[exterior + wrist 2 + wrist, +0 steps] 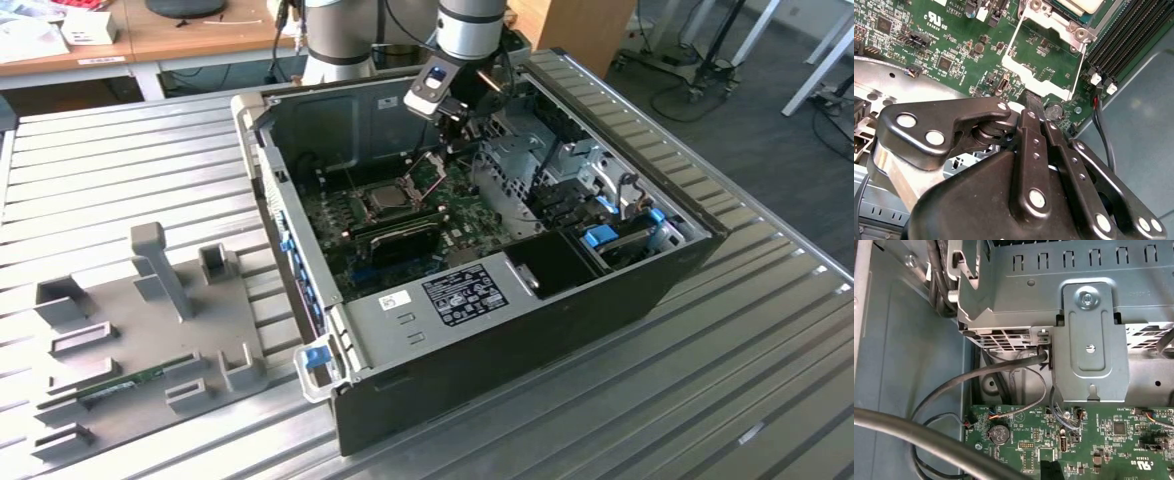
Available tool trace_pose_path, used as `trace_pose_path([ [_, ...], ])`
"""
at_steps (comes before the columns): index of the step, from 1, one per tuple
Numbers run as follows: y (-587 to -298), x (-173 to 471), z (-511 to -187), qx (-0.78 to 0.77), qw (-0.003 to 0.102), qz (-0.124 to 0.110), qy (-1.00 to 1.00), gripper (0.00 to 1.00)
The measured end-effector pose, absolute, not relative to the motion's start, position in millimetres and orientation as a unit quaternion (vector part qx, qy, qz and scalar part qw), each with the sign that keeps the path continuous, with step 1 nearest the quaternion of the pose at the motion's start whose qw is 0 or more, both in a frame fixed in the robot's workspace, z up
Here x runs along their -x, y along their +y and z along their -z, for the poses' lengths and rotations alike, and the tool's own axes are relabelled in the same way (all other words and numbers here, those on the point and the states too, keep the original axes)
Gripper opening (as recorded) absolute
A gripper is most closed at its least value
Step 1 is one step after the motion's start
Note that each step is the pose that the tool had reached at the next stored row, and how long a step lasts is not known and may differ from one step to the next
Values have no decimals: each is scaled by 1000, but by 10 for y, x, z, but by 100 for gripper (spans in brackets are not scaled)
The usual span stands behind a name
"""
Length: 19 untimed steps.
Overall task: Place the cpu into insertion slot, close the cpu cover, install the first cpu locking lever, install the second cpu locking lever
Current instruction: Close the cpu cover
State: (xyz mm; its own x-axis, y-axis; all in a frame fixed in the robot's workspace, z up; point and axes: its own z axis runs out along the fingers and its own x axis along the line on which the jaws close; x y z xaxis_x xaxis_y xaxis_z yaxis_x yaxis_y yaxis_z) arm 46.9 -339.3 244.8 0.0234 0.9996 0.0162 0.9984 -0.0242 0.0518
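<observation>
In the exterior view the cpu [387,198] lies in the insertion slot [363,213] on the green board, inside the open computer case. The cpu cover [1046,87], a thin silvery frame with a large window, stands tilted up off the socket. In the second wrist view my gripper [1035,106] has its black fingers together, their tips touching the cover's free edge. The cpu's pale top [1080,4] and the socket's metal rim [1061,25] lie beyond the cover's hinge. In the exterior view the gripper [454,135] hangs over the board's far side, just behind the socket.
Long black memory slots [1126,35] run beside the socket. A grey drive cage [1089,325] and loose cables [954,390] stand close to the gripper. The case walls [267,180] enclose the board. A grey fixture plate [147,330] lies at the exterior view's left.
</observation>
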Motion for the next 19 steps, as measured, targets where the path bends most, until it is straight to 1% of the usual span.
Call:
trace_pose_path([
  [10, -3392, -437, -2443, -715, 13, -24, 698, 11],
  [19, -3392, -234, -2435, -715, 15, -26, 698, 11],
])
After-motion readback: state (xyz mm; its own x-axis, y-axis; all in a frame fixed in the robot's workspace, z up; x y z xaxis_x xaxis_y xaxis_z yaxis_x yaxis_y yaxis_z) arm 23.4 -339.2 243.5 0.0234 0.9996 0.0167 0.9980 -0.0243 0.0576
